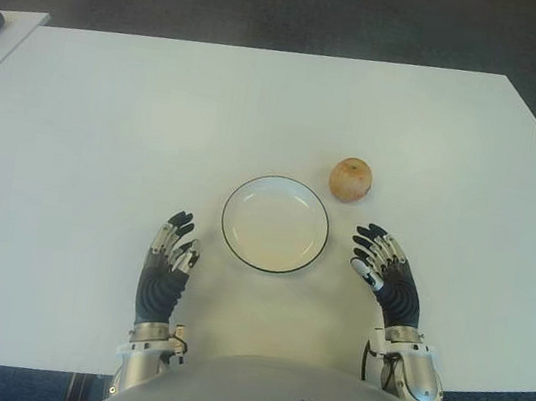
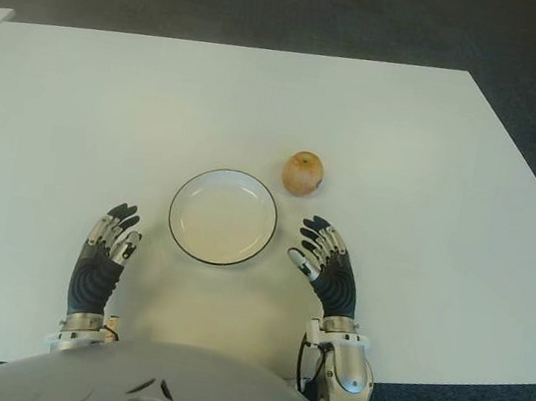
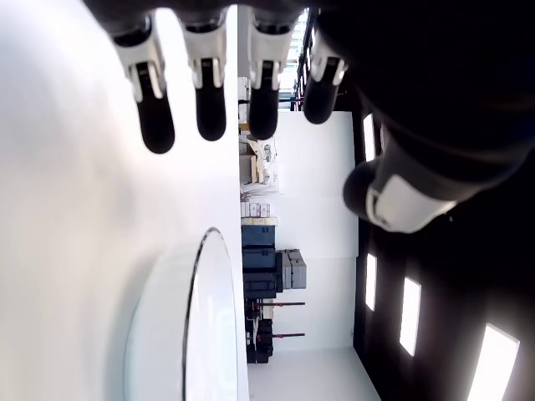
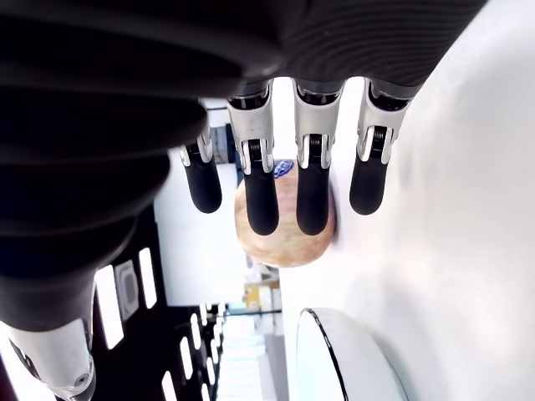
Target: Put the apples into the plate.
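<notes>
Table: white, matte, flat, rectangular; it fills most of the eye views, with dark carpet beyond its far and right edges. A second white surface sits off the table's far-left corner, with a dark object on it too cut off to identify.

Landmark is the plate: round, shallow, glossy white with a thin dark rim, nothing in it. It sits near the middle of the table's depth, roughly centred before the robot.

Left hand: just left of the plate and nearer the robot, apart from the rim. Fingers extended and relaxed, holding nothing. Black ribbed palm, silver knuckle links, black rubbery tips. Its wrist view shows four straight fingers over bare table, with the plate's edge beyond.

Right hand: just right of the plate and nearer the robot, apart from the rim. Fingers straight and slightly spread, nothing grasped; same build as the left.

Apple: single, round, yellow-orange, smooth skin. Lies on the table just beyond the plate's far-right side, not touching it. Directly ahead of the right fingertips, a gap between. Nothing blocks the path from apple to plate.
</notes>
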### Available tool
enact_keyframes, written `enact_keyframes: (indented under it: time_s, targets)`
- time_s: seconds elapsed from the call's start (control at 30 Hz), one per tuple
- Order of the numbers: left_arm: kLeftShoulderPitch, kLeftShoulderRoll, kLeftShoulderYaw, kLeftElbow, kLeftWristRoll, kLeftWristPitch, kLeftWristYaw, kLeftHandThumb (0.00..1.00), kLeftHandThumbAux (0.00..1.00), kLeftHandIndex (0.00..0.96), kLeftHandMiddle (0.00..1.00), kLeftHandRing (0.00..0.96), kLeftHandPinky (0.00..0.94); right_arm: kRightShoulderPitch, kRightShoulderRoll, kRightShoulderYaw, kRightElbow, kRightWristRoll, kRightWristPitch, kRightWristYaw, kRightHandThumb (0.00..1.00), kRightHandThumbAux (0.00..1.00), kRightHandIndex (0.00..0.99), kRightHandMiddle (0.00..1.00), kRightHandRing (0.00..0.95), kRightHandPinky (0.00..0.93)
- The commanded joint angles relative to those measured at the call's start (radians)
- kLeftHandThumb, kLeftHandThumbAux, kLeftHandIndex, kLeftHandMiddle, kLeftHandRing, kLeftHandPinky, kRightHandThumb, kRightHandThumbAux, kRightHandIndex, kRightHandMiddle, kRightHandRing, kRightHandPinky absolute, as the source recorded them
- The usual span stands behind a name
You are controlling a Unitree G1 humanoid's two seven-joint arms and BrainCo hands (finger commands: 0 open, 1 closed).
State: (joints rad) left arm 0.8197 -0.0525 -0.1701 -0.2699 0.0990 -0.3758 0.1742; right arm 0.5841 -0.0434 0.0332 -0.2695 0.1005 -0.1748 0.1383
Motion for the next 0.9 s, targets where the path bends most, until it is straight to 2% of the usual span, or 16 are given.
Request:
enact_keyframes:
  time_s: [0.03, 0.5, 0.9]
  targets:
    - [0.004, -0.002, -0.002, 0.001, 0.006, 0.020, -0.006, 0.287, 0.551, 0.152, 0.165, 0.168, 0.242, 0.005, -0.002, 0.001, 0.000, 0.002, 0.013, 0.001, 0.535, 0.663, 0.176, 0.248, 0.230, 0.235]
    - [0.018, -0.010, -0.017, -0.011, -0.008, 0.038, -0.012, 0.289, 0.560, 0.128, 0.163, 0.184, 0.277, 0.002, -0.009, -0.002, -0.004, 0.001, 0.020, 0.000, 0.515, 0.663, 0.176, 0.241, 0.224, 0.238]
    - [0.017, -0.019, -0.025, 0.004, -0.017, 0.016, -0.008, 0.291, 0.576, 0.122, 0.162, 0.187, 0.269, -0.014, -0.022, -0.019, -0.004, 0.016, 0.014, 0.011, 0.519, 0.655, 0.174, 0.241, 0.226, 0.239]
